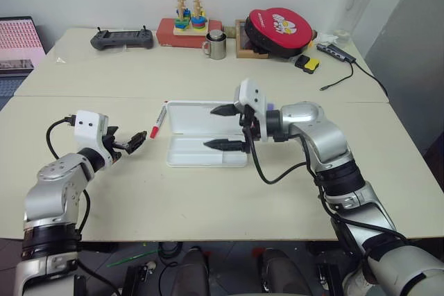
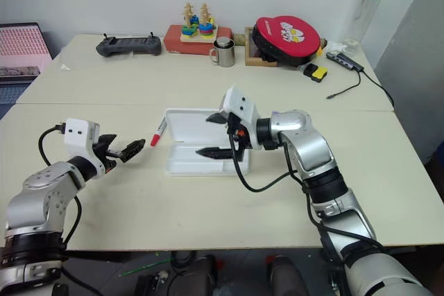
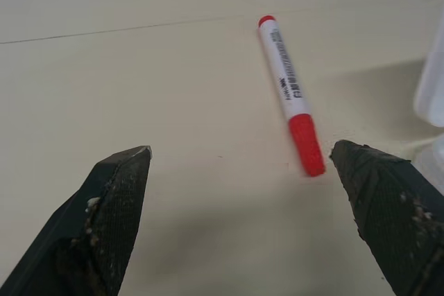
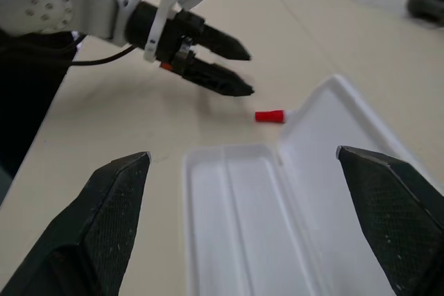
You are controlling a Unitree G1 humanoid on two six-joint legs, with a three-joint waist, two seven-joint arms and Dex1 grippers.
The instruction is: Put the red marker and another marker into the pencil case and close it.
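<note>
Red marker: lying flat on the cream table, left of centre in the head views, just beside the left edge of the pencil case; red cap pointing toward the lower left of the frame, white barrel angling up to the right.
Pencil case: sitting open at the centre of the frame, white lid laid back behind the tray, nothing showing in the tray.
Left gripper: hovering at lower left, fingers standing wide apart, gripping nothing; pointing toward the red cap, tips near it but apart from it; in the left wrist view, cap lying between the two fingertips, closer to the one at the picture's right.
Right gripper: hanging over the open case right of centre, pointing toward frame left, fingers spread wide, carrying nothing.
Purple marker: small lavender patch peeking out behind the right wrist; cannot tell more.
Background: steel mug, black controller, red round pouch and clear bottle sitting along the top of the frame.
</note>
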